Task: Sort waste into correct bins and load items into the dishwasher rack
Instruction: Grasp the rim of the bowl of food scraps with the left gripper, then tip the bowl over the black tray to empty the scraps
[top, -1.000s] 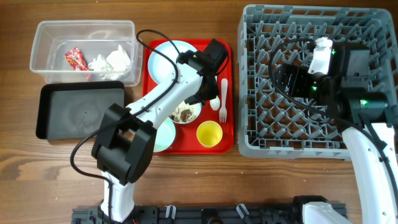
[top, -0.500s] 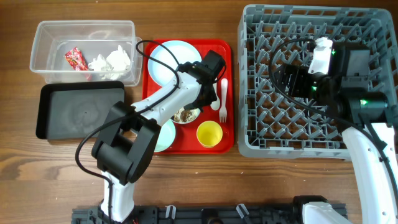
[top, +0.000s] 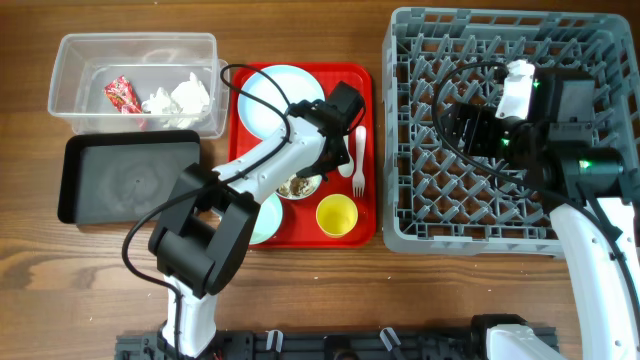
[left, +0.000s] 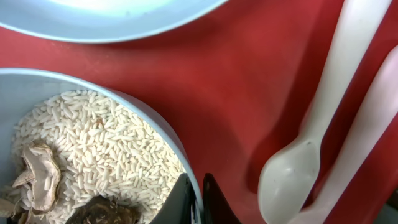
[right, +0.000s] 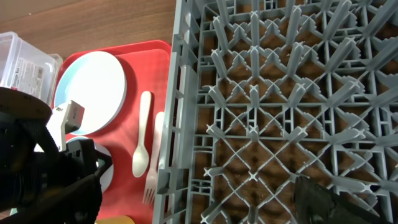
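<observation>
My left gripper (left: 200, 199) is shut on the rim of the pale blue bowl (left: 177, 158), one finger inside and one outside. The bowl (top: 297, 185) holds white rice with brownish bits (left: 93, 155) and sits on the red tray (top: 300, 232). The pale blue plate (top: 272, 92) lies behind it. The white spoon (left: 311, 143) and fork (top: 359, 160) lie to its right. The mint-green bowl (top: 265, 215) and yellow cup (top: 336, 214) stand at the tray's front. My right gripper (top: 462, 132) hovers open and empty over the grey dishwasher rack (top: 395, 160). Both of its fingers (right: 326, 200) show in the right wrist view.
The clear tub (top: 135, 42) at the back left holds a red-and-white wrapper (top: 122, 95) and crumpled tissue (top: 182, 97). The black tray (top: 130, 180) lies in front of it. Black cables loop over both arms.
My left gripper has dropped and shifted slightly toward the rice bowl over the last second. It is still moving. The right arm has not moved.
</observation>
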